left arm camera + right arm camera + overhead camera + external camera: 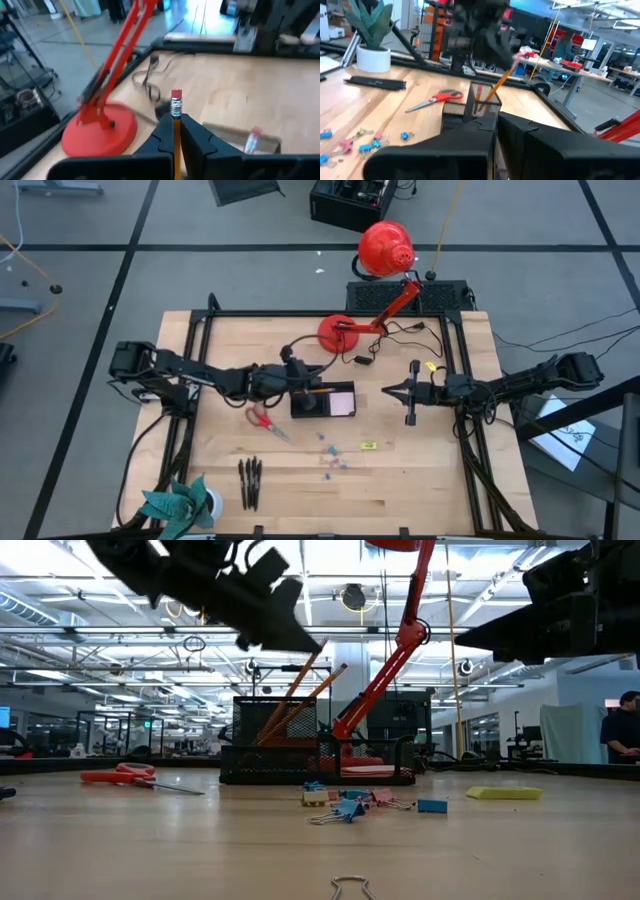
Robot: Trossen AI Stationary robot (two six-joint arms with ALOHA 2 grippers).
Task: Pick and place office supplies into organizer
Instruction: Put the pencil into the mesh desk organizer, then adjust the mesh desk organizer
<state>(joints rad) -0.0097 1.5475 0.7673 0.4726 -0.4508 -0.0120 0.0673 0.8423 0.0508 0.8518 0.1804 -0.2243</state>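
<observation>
1. High view: my left gripper (297,383) sits at centre frame over the left end of the organizer (322,401), closed on an orange pencil (316,391). My right gripper (392,390) waits right of centre, fingers together and empty. The scissors (265,419) lie lower left of the tray, three pens (249,481) below them.

2. Low view: two pencils (300,698) lean upright in the mesh tray at centre; clips (345,806) are scattered in front.

3. Left wrist view: the pencil (176,131) is pinched just under its ferrule, at bottom centre. I judge it light, stiff and slick-sided, so a short grip near the end may let it swing; a hold nearer mid-shaft would steady it.

4. Right wrist view: my own fingers fill the bottom, shut; the tray and pencil show at centre.
</observation>
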